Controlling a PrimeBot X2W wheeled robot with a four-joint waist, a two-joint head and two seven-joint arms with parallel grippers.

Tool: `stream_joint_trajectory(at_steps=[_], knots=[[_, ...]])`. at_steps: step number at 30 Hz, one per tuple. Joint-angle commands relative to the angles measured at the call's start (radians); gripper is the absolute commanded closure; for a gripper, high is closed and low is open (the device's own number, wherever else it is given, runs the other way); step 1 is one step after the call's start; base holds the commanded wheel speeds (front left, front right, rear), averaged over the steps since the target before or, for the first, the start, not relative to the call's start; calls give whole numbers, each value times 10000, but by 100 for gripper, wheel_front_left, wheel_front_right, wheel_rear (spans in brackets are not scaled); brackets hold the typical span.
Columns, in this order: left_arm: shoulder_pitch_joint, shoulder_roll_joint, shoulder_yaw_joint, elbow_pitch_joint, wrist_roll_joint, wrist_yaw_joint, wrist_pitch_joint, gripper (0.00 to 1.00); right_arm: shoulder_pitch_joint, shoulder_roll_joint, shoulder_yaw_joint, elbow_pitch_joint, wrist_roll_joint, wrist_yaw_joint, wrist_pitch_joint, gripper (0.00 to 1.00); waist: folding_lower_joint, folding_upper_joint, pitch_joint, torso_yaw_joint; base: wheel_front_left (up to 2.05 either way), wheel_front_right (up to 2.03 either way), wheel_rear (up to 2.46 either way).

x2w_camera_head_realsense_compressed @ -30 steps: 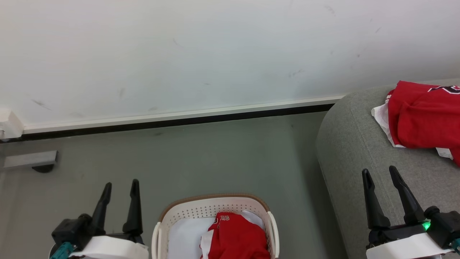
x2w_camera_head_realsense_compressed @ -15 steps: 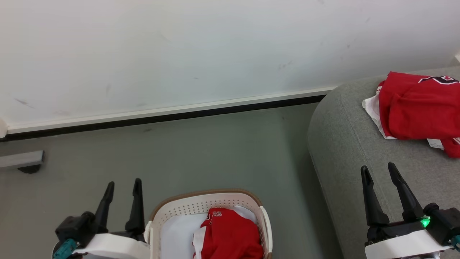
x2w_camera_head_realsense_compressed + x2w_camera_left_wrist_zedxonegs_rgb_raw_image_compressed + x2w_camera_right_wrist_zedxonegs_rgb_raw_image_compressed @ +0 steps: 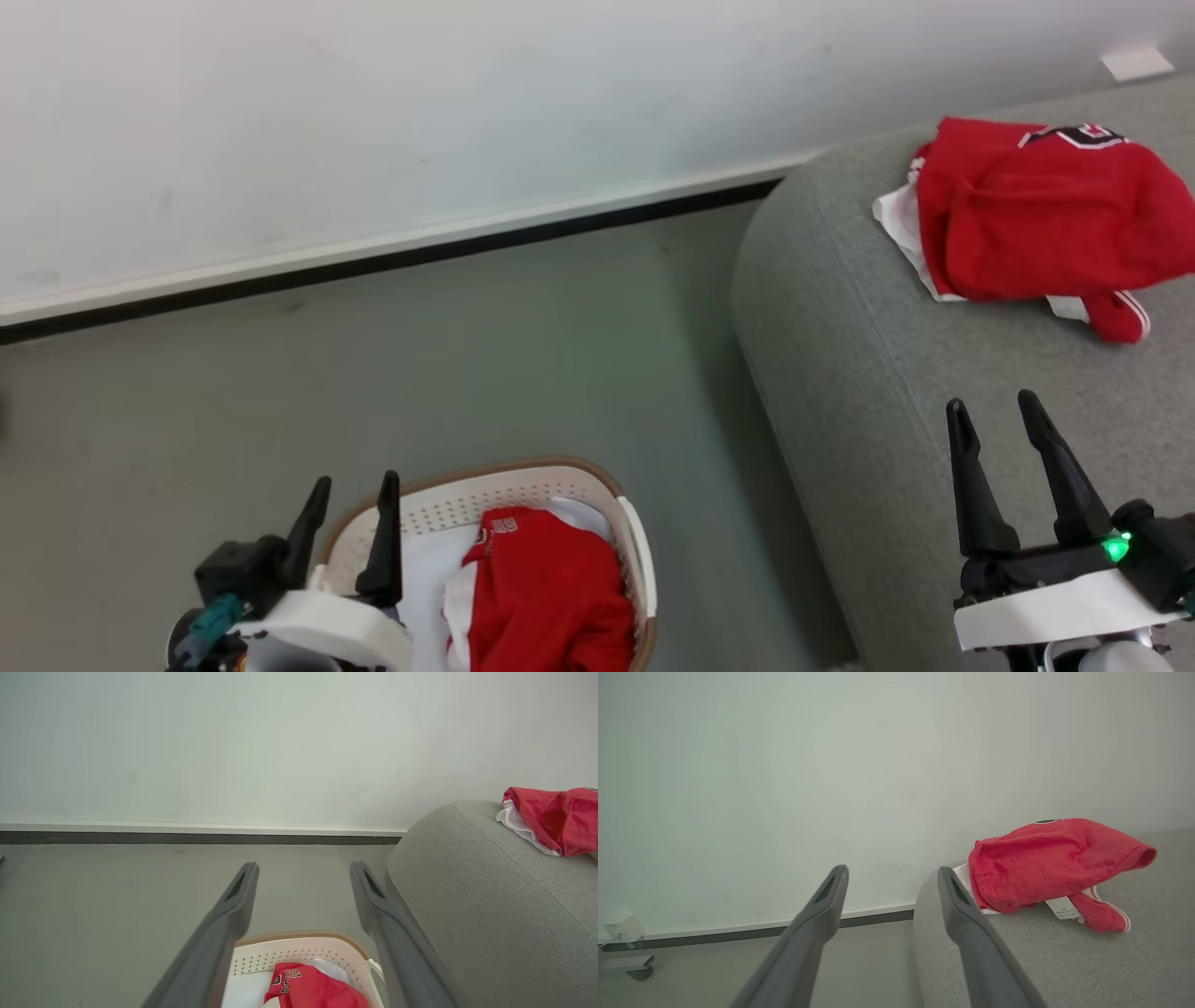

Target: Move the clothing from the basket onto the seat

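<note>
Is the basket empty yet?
Not empty. A red garment lies inside the basket; a second garment is on the seat.

A garment (image 3: 546, 597) lies in the basket (image 3: 467, 509), perhaps atop cloth (image 3: 422, 583), left of the seat (image 3: 859, 439) bearing another garment (image 3: 1036, 215)

Grey floor (image 3: 448, 355) — a wide lane — separates cream perforated plastic basket (image 3: 467, 504) from large grey woven-fabric seat (image 3: 840, 392); white wall (image 3: 420, 112) closes its far end.

White wall (image 3: 467, 112), dark skirting (image 3: 373, 264), grey-green floor (image 3: 392, 373)
</note>
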Motion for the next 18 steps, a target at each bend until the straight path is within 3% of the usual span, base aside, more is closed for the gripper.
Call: stream_joint_trajectory(at_steps=[1,10,18], knots=[[-209,89,-22,167,108,-30,-8,0,-205,-38,-11,-50,9,-22,-31,0,-1,0,340,-353,0,0,0],[-1192,559,-525,3146,17,-76,87,0,-454,211,122,-160,-10,-22,-30,0,-1,0,1028,-1081,0,0,0],[-2256,1060,-1723,5467,-432,-59,848,0,-718,381,197,-319,2,-22,-30,0,-1,0,1692,-1543,0,0,0]])
